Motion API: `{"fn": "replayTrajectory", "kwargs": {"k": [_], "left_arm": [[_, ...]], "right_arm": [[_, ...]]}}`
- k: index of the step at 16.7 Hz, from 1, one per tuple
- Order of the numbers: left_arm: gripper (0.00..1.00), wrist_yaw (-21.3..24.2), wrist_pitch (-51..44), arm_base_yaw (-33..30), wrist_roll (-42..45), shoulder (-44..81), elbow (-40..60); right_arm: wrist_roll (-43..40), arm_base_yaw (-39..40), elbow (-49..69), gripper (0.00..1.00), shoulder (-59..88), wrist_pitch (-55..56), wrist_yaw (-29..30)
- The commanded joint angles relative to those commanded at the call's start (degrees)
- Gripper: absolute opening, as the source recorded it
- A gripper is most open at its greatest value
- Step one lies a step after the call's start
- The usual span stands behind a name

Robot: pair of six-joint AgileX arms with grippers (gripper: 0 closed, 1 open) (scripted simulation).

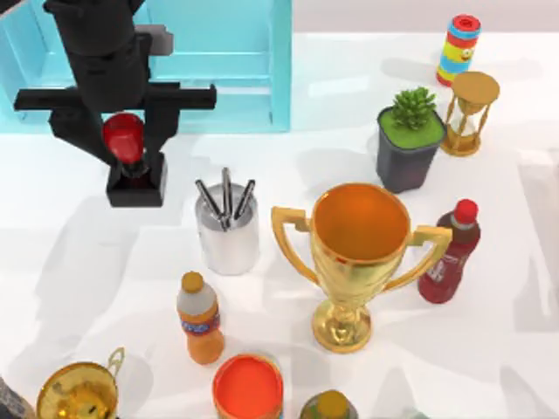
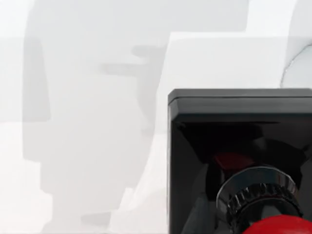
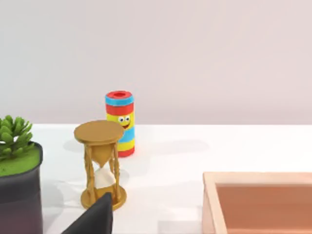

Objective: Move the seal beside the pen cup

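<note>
beside the pen cup (image 1: 228, 229) (trophy (image 1: 356, 253) opposite), left hand (image 1: 125, 155) grips seal (image 1: 133, 166).

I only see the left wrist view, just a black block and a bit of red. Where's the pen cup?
Observer: In the top view the pen cup stands just right of the seal, with a small gap between them.
Operator: Is my hand holding the seal?
Observer: Yes. The left hand has its fingers closed on either side of the red knob.
Operator: What's on the cup's other side?
Observer: A big gold trophy stands to the cup's right, so the seal's side is the roomier one.
</note>
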Motion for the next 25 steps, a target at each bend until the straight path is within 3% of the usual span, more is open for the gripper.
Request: {"fn": "replayTrajectory", "kwargs": {"k": [10,23,25], "left_arm": [[0.0,0.0,3.5,0.0,0.0,-0.2,-3.6],[0.98,0.0,3.5,0.0,0.0,-0.2,-3.6],[1.0,0.0,3.5,0.0,0.0,-0.2,-3.6]], "right_arm": [[0.0,0.0,0.0,1.0,0.0,0.0,0.0],[0.0,0.0,0.0,1.0,0.0,0.0,0.0],[0.0,0.0,0.0,1.0,0.0,0.0,0.0]]}}
